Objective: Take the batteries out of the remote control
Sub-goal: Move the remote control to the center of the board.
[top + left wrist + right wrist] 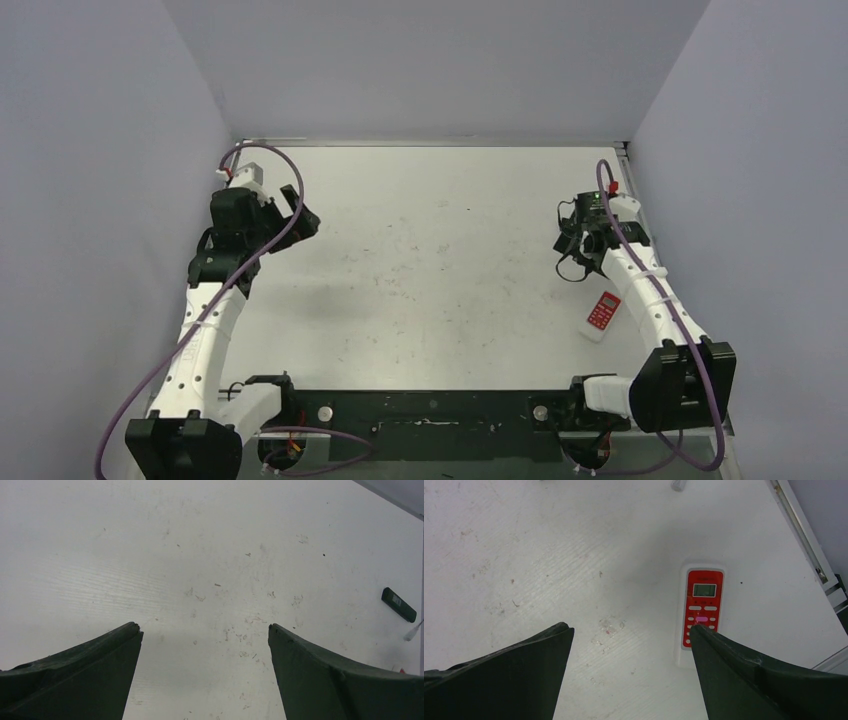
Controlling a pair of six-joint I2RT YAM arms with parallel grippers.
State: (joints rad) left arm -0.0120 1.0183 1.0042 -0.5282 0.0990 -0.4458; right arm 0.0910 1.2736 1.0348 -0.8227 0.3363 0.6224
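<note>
**Operator:** What's hard to read on the left?

**Spotter:** Your left tool (204,627) stands with its jaws spread wide and nothing between them, over bare tabletop (430,250) near the far left corner. Toward the right edge, your left wrist view shows a slim dark bar (398,604) with a pale label. You can't tell what it is. A small white piece (411,632) beside it is cut off by the frame.

**Operator:** And the remote?

**Spotter:** The remote (702,605) has a white casing, a red face, a small grey screen and pale buttons. It lies buttons up, so its back is against the tabletop and whatever is inside stays hidden from you. It sits close to the right edge of the tabletop, toward the near right corner, alongside your right forearm.

**Operator:** Relative to the right tool?

**Spotter:** Your right tool (630,627) is also wide open and holds nothing. The remote lies outside the gap, on the side of the right-hand finger (744,680), whose tip covers the lowest buttons in the wrist view. You can't tell whether they touch. A grey bit (678,484) at the top of that view is cropped.
</note>
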